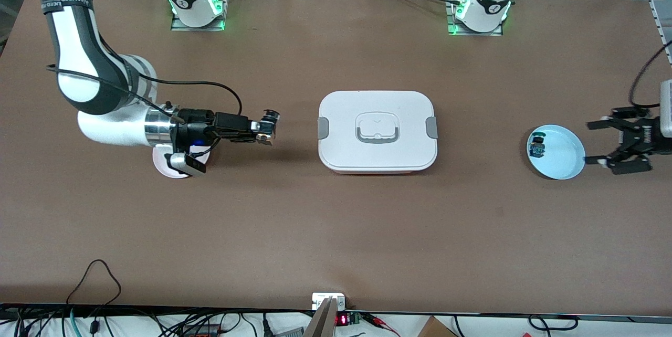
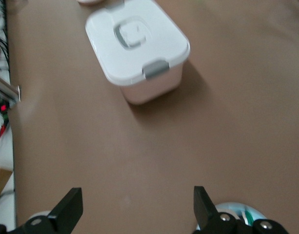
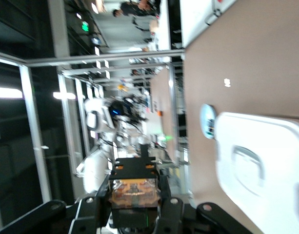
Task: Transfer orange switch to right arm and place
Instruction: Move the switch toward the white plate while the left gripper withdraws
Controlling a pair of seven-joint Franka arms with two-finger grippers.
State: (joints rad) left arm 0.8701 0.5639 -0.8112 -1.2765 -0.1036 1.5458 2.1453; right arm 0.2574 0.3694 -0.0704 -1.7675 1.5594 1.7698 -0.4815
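Note:
My right gripper [image 1: 264, 133] is shut on the orange switch [image 1: 270, 120], a tiny block with a clear body and orange parts. It holds the switch above the table, between the pink plate [image 1: 164, 167] and the white box [image 1: 377, 129]. In the right wrist view the orange switch [image 3: 134, 186] sits clamped between the jaws of the right gripper [image 3: 135, 199]. My left gripper [image 1: 615, 144] waits open and holds nothing, beside the light-blue plate [image 1: 564, 158] at the left arm's end of the table. Its fingers [image 2: 71, 208] stand wide apart over bare table.
The white lidded box [image 2: 137, 46] with grey latches stands mid-table. A small switch with blue-green parts [image 1: 537, 146] lies on the light-blue plate [image 2: 235, 211]. The right arm's wrist covers part of the pink plate. Cables run along the table's near edge.

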